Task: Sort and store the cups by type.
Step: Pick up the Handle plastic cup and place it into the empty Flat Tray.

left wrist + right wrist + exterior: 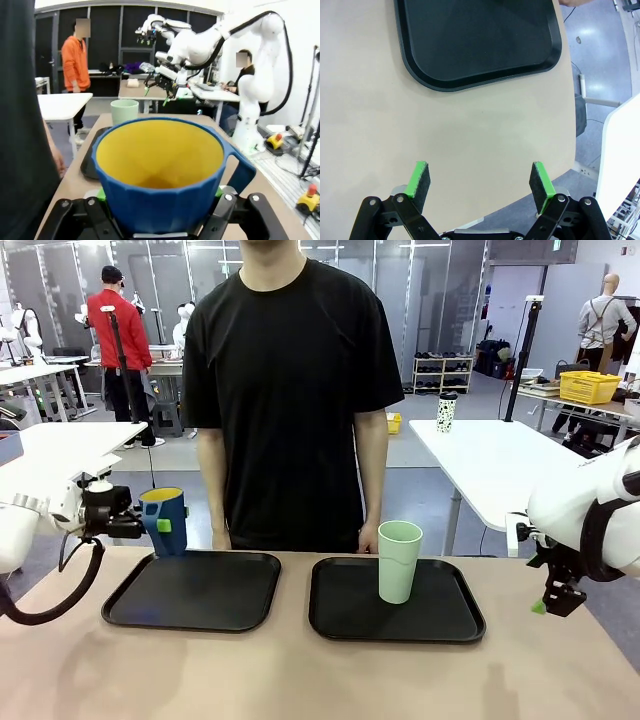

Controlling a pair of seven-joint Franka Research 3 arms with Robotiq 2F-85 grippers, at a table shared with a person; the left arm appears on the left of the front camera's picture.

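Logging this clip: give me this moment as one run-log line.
left gripper: shut on blue mug, over left tray | right gripper: open, empty | mint tumbler: upright on right tray

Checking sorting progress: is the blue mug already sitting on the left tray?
No, the blue mug is held in the left gripper above the far left corner of the left tray, not resting on it.

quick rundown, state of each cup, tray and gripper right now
blue mug: upright, held in the air at the left tray's far left corner
left gripper: shut on the blue mug
mint tumbler: upright, standing on the right tray
left tray: flat on the table, nothing on it
right tray: flat on the table, bearing the mint tumbler
right gripper: jaws open, holding nothing, above bare table
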